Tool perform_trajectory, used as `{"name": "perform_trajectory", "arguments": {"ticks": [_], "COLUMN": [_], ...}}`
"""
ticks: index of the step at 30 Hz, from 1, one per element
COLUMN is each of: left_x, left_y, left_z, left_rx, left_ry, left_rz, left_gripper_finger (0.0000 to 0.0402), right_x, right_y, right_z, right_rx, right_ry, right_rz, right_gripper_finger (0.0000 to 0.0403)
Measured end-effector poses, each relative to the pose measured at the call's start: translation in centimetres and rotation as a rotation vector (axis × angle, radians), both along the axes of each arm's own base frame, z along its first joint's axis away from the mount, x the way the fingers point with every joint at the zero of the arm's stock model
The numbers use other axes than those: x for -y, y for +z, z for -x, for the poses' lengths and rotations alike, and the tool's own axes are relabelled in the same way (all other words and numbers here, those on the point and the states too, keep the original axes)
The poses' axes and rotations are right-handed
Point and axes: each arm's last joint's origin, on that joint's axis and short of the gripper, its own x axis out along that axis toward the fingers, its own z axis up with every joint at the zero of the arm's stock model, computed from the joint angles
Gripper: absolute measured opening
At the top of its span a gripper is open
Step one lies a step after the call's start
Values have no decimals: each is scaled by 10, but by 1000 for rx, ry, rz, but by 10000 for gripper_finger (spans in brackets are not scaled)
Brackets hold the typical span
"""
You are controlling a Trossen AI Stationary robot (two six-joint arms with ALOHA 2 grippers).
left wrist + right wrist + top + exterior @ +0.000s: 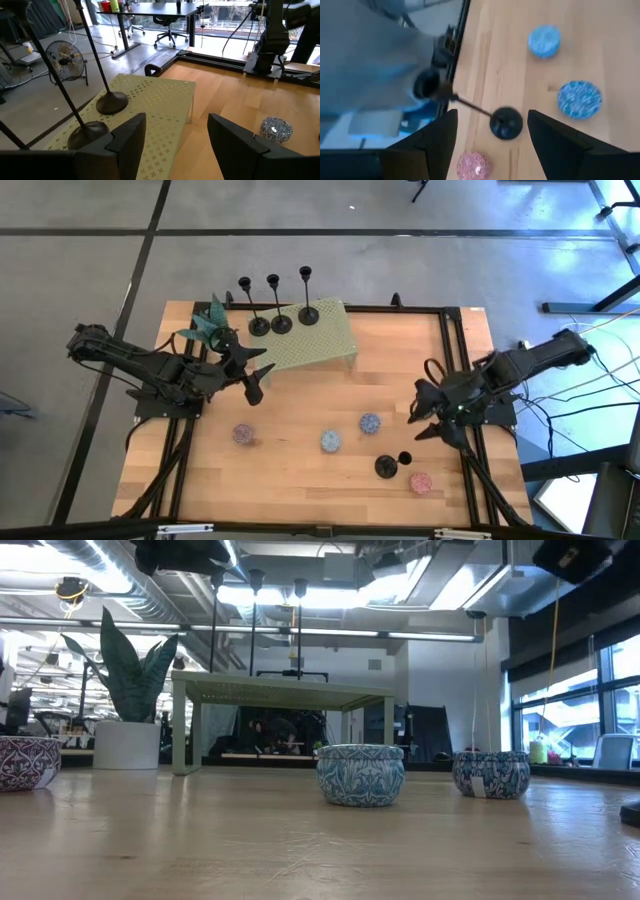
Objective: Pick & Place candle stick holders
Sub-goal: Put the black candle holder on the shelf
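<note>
Three candle stick holders [281, 324] are seen standing upright in a row on the pale green perforated stand [325, 340] at the far side of the table [300, 470], toward its left; a fourth holder [387, 466] stands on the wood near the right front, its round base flat on the boards. Just beside that fourth holder a pink tin [420, 481] is placed, and further left three more round tins are spread across the middle: a blue one [370, 423], a light blue one [331, 441] and a purple one [243, 434]. A small potted plant [211, 326] is set at the left end of the stand. The left gripper [254, 376] is held beside the stand's near left edge, its jaws parted with nothing between them. The right gripper [428, 420] hangs above the wood on the right, close to the fourth holder, jaws likewise spread and empty. In the low view the fourth holder is cut off at the right edge, and the tops of the three on the stand show against the ceiling.
</note>
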Motion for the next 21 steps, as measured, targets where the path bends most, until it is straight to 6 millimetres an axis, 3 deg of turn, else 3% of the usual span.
{"name": "perform_trajectory", "arguments": {"ticks": [7, 14, 21], "left_x": [0, 0, 0], "left_y": [0, 0, 0], "left_z": [0, 0, 0], "left_rx": [0, 14, 15], "left_ry": [1, 6, 7], "left_rz": [0, 19, 21], "left_gripper_finger": [210, 210, 210], "right_x": [-12, -26, -44], "right_y": [-35, -43, -55], "right_z": [-4, -15, -21], "right_rx": [-51, 24, -16], "right_ry": [12, 4, 68], "right_rz": [17, -76, -51], "right_gripper_finger": [245, 245, 243]}}
